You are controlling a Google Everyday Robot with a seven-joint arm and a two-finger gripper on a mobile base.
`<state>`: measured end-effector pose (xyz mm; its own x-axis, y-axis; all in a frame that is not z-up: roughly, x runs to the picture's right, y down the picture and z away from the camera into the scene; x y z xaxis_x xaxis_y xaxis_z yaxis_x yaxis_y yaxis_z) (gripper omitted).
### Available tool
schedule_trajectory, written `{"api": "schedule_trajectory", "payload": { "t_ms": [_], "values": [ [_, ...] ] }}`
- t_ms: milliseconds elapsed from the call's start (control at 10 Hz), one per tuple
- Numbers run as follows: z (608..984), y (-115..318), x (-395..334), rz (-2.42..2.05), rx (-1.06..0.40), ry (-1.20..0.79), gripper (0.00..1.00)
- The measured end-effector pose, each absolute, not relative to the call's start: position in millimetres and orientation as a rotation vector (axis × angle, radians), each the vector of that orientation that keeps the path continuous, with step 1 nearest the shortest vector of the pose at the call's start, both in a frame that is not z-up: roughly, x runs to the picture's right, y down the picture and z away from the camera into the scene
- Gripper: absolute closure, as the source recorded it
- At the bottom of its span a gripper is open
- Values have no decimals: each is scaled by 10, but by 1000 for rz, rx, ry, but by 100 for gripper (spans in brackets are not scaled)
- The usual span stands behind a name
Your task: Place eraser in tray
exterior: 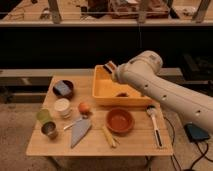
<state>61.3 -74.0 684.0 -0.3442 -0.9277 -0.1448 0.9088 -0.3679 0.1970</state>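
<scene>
One step left: lowering and release. Gripper (111, 67) above back-left corner of tray (107, 102), closed on eraser (109, 64), apparently clear of tray floor; not yet placed. Inside tray, small dark item (120, 94), unidentifiable. Left of tray, dark bowl (54, 91) holding blue object (62, 88); in front of tray, red bowl (120, 121), seemingly empty.

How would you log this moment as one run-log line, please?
gripper: over rear left corner of rectangular yellow tray | eraser: held | tray: on light wooden table
</scene>
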Motion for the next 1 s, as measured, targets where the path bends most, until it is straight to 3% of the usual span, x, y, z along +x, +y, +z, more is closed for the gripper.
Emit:
{"api": "schedule_trajectory", "payload": {
  "t_ms": [500, 1000],
  "values": [
    [7005, -721, 567, -1876, 260, -197, 100],
    [8034, -210, 553, -1705, 197, -390, 100]
  ]
}}
